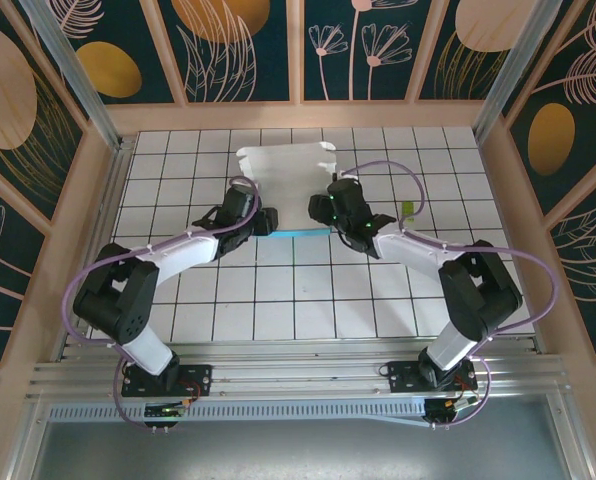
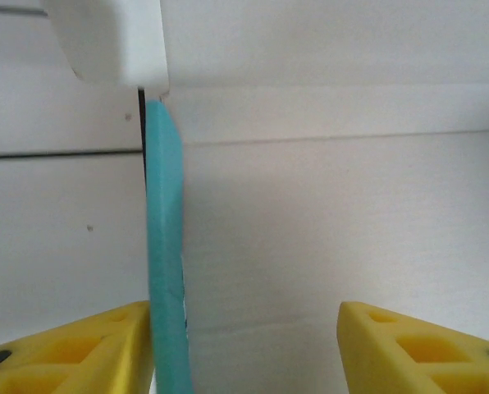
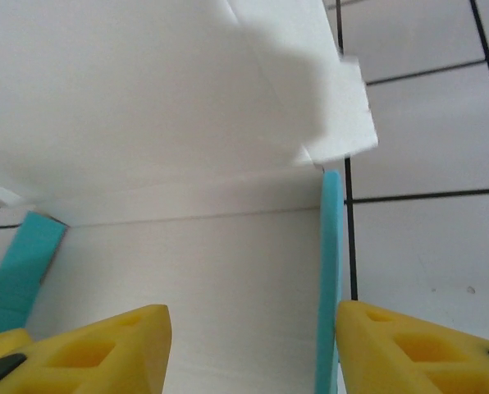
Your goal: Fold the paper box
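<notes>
so the thin card paper box (image 1: 286, 180), white side up and turquoise-blue underneath, is sitting on the far middle of the white tiled table (image 1: 308, 300), with both arms reaching to its near edge. left gripper (image 1: 262, 222) is at the near left corner, jaws standing apart, nothing pinched: its wrist cam shows a turquoise side flap (image 2: 164, 246) standing upright just beside one yellow finger (image 2: 89, 353). right gripper (image 1: 325, 208) is at the near right corner, same deal, jaws apart, a raised turquoise flap (image 3: 331, 271) just inside one finger and white card between the two
</notes>
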`<action>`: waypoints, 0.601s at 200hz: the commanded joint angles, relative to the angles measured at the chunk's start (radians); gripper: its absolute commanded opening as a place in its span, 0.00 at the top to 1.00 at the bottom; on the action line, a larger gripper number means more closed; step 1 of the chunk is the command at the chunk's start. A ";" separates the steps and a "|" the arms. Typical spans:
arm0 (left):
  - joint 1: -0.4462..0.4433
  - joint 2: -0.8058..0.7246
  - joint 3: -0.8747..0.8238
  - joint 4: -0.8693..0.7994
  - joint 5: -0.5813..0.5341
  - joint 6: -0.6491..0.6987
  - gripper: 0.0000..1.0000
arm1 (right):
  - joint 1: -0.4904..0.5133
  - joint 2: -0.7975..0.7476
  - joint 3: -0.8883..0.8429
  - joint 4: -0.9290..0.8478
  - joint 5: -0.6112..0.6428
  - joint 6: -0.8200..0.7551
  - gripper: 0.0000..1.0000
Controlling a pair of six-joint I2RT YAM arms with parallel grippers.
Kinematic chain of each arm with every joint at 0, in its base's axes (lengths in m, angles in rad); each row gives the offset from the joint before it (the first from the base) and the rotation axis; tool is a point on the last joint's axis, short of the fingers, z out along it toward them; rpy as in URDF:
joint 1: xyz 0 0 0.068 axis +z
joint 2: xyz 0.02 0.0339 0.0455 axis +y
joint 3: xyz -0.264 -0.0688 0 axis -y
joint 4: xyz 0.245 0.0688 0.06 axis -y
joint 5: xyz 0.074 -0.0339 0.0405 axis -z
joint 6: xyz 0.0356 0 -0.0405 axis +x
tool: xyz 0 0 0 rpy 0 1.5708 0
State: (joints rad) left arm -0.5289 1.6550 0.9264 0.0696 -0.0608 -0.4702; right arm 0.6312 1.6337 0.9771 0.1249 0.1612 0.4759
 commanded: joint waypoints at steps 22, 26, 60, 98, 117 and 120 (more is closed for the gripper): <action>-0.002 0.144 -0.045 0.139 0.125 -0.024 0.41 | -0.009 0.163 -0.070 0.134 -0.114 -0.019 0.42; -0.002 0.151 -0.047 0.150 0.134 -0.029 0.40 | -0.009 0.174 -0.066 0.132 -0.115 -0.016 0.41; -0.002 0.115 -0.073 0.163 0.105 -0.041 0.37 | -0.010 0.159 -0.075 0.130 -0.092 0.022 0.26; -0.002 -0.020 -0.078 0.101 0.073 -0.040 0.28 | -0.009 0.018 -0.101 0.105 -0.092 0.008 0.19; -0.001 -0.108 -0.075 0.047 0.053 -0.042 0.26 | -0.009 -0.069 -0.101 0.062 -0.099 0.003 0.19; -0.002 -0.126 -0.074 0.037 0.049 -0.043 0.26 | -0.010 -0.084 -0.101 0.052 -0.098 0.003 0.19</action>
State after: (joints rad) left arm -0.5293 1.6524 0.8528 0.1589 0.0189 -0.5022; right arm 0.6209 1.6821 0.8787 0.2176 0.0692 0.4835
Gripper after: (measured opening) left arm 0.732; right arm 0.810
